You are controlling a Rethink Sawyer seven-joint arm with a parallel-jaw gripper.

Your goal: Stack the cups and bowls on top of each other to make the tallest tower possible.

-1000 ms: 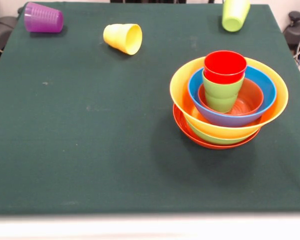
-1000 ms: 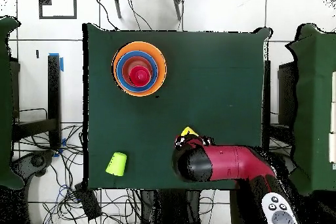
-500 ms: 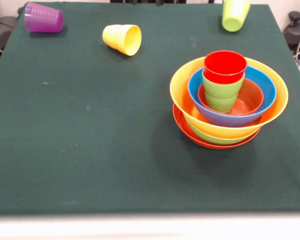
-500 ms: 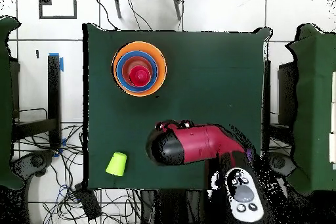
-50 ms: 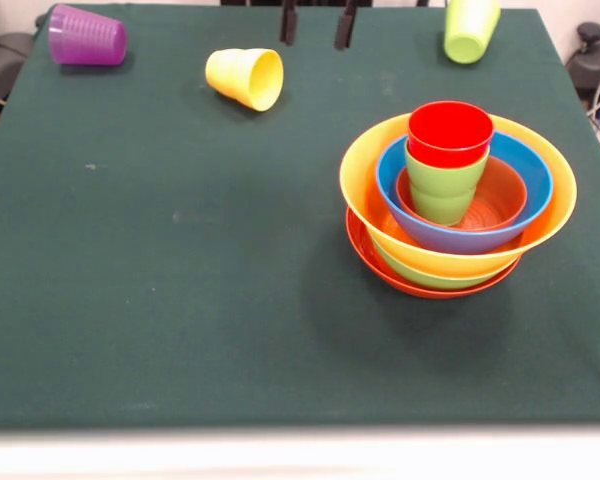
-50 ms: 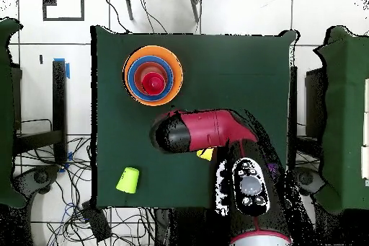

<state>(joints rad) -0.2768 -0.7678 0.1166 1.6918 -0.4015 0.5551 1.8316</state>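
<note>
Five bowls show in the tower (image 5: 458, 205), which stands on the green table (image 5: 180, 300) toward its right edge in the front view: a wide red-orange bowl (image 5: 425, 283) at the bottom, a green bowl (image 5: 420, 272) whose rim just peeks out above it, a large orange-yellow bowl (image 5: 460, 255), then a blue bowl (image 5: 470, 238) with a small orange bowl (image 5: 498, 200) nested inside. Two cups stand upright in that small bowl, a red cup (image 5: 450, 132) set inside a light green cup (image 5: 442, 190). Three more cups lie loose along the far edge: a purple cup (image 5: 86, 36) on its side at the far left corner, a yellow cup (image 5: 246, 76) on its side further along, and a second light green cup (image 5: 470, 28) near the far right corner. The gripper (image 5: 317, 24) shows as two dark fingertips (image 5: 289, 24) at the far edge, spread apart and holding nothing, just beside the yellow cup. In the overhead view the red arm (image 6: 209, 129) reaches over the table.
</note>
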